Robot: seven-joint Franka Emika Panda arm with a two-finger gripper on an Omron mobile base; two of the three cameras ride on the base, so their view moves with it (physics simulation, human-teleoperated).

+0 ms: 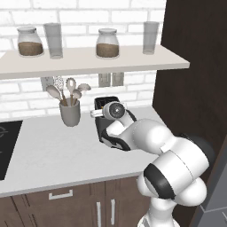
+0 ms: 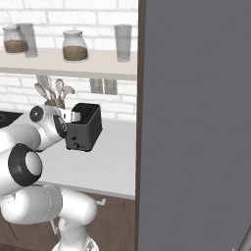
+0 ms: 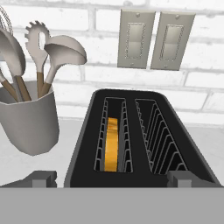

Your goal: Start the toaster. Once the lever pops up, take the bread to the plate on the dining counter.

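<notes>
The dark grey toaster (image 1: 103, 102) (image 2: 84, 128) stands on the kitchen counter against the brick wall, its round knob (image 2: 76, 145) low on the front. In the hand view I look down into the toaster (image 3: 130, 135). The bread (image 3: 112, 144) sits deep in the left slot with its golden-orange crust showing; the right slot is empty. My gripper (image 3: 113, 178) hovers just in front of and above the toaster, open, one fingertip at each front corner and nothing between them. The plate and the dining counter are out of view.
A grey utensil cup (image 1: 70, 114) (image 3: 26, 124) with spoons stands close to the toaster's left. Wall outlets (image 3: 155, 39) are behind it. A shelf (image 1: 88, 62) with jars and glasses hangs above. A tall dark cabinet (image 1: 195, 66) bounds the right, and a cooktop (image 1: 6, 146) lies far left.
</notes>
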